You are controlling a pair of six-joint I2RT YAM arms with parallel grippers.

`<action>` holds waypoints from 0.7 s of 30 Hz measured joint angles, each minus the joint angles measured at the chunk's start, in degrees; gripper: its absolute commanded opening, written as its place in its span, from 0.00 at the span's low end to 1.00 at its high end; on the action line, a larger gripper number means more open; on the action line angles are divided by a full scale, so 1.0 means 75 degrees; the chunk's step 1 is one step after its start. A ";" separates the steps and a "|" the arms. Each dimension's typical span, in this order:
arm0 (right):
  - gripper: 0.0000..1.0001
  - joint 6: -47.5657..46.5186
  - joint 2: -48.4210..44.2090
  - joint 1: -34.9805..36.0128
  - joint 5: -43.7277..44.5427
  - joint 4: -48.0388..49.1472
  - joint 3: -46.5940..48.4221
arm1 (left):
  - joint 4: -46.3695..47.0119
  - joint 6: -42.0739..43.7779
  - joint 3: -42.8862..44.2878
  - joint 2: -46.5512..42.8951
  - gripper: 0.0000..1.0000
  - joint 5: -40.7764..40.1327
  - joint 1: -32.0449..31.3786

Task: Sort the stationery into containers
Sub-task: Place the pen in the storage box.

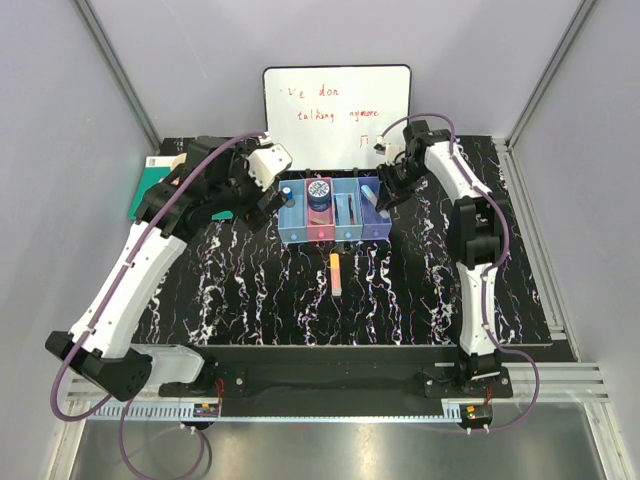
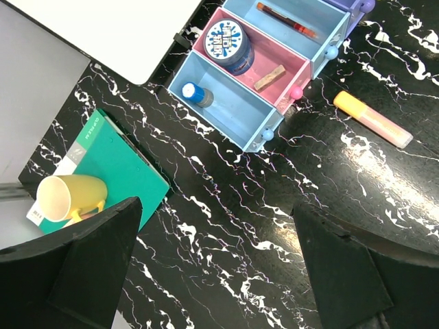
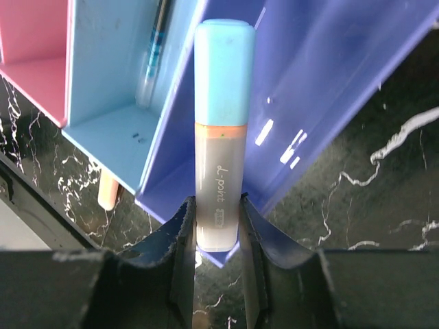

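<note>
plastic bins (image 1: 300, 236), four joined, one marker (image 3: 218, 137) in right hand (image 3: 216, 209)

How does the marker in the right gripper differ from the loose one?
The held marker has a light-blue cap; the loose marker has an orange one. The held marker is clamped in the right gripper at the purple bin; the loose marker lies flat on the table. Both are stubby with pale bodies.

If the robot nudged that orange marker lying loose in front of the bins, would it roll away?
Probably not far: the orange marker looks flattish rather than round, so it would likely slide on the glossy table. Its plastic body seems stiff and small, so it is likely light. The smooth sides may be slightly slippery.
</note>
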 measured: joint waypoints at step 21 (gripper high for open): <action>0.47 -0.0055 0.0367 0.0245 0.0219 0.0009 0.0533 | 0.0085 -0.0009 -0.0015 0.0239 0.99 0.0455 -0.0160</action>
